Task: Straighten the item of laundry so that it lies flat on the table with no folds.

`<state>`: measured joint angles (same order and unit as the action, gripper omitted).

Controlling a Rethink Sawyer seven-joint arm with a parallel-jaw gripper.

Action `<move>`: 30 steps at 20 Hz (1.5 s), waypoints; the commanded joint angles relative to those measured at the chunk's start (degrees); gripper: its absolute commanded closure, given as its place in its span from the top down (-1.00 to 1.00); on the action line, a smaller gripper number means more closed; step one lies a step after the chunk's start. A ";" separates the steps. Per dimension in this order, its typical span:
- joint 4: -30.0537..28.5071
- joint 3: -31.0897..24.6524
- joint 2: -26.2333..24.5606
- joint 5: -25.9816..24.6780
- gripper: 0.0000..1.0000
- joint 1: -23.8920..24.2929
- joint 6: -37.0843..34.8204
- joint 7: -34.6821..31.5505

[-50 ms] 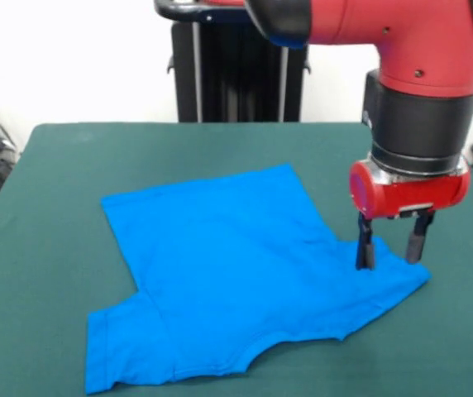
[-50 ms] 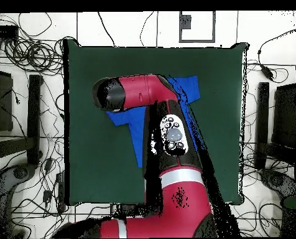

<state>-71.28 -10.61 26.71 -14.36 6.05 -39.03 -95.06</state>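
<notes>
Right now the fingers (image 1: 364, 246) are spread apart, with a clear gap between the two dark tips. They pinch nothing. One tip hangs well above the blue shirt (image 1: 228, 273), near the sleeve that sticks out on the right of the front view. The other tip hangs beside it, over the edge of that sleeve. Above them is the red wrist of the arm (image 1: 410, 124), which comes down from the top.

Most of the shirt looks flat. It lies near the middle of the green counter (image 1: 54, 182), spread wide, with its body smooth and its bottom hem toward the far side. The neck hole shows at the near edge. The sleeve at the near left looks mostly flat, but the one under the fingers looks folded and creased.

From above, the arm covers much of the shirt, so only some blue parts peek out on each side of it.

So the job seems nearly done. What is left, it seems, is to smooth the right sleeve and the last little wrinkles.
</notes>
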 commanded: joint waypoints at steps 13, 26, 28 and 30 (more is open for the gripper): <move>-4.15 1.23 -2.47 1.01 1.00 -0.76 2.59 -10.27; -2.50 2.18 -3.56 2.40 1.00 -2.36 2.85 -11.52; -2.60 2.46 -3.62 2.51 1.00 -2.70 3.16 -11.81; -2.81 2.62 -3.65 2.54 1.00 -2.95 3.56 -12.05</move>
<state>-71.28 -7.07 24.24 -13.97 5.73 -38.35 -95.06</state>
